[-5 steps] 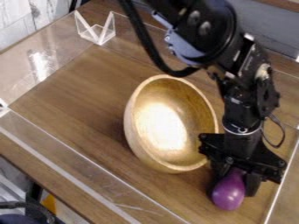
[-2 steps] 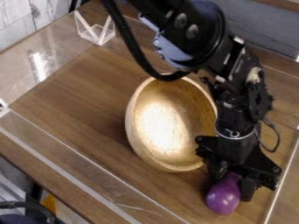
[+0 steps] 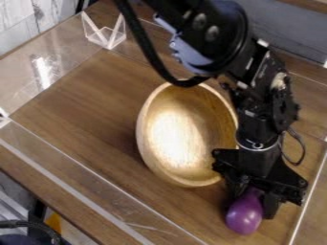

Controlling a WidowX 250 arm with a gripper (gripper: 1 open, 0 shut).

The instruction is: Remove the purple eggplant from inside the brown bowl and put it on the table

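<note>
The purple eggplant (image 3: 244, 214) is outside the brown bowl (image 3: 183, 134), low over or on the table (image 3: 90, 105) just off the bowl's front right rim. My gripper (image 3: 254, 194) comes down from above, and its black fingers are shut on the eggplant's upper end, hiding the stem. The bowl's pale inside is empty. The black arm reaches in from the top of the view and covers the bowl's right rim.
A clear plastic wall (image 3: 76, 182) runs along the table's front left edge. A small clear plastic stand (image 3: 105, 29) sits at the back left. The eggplant is close to the table's right front edge.
The gripper and the eggplant have shifted slightly left and down together, staying beside the bowl. The bowl has not moved.
</note>
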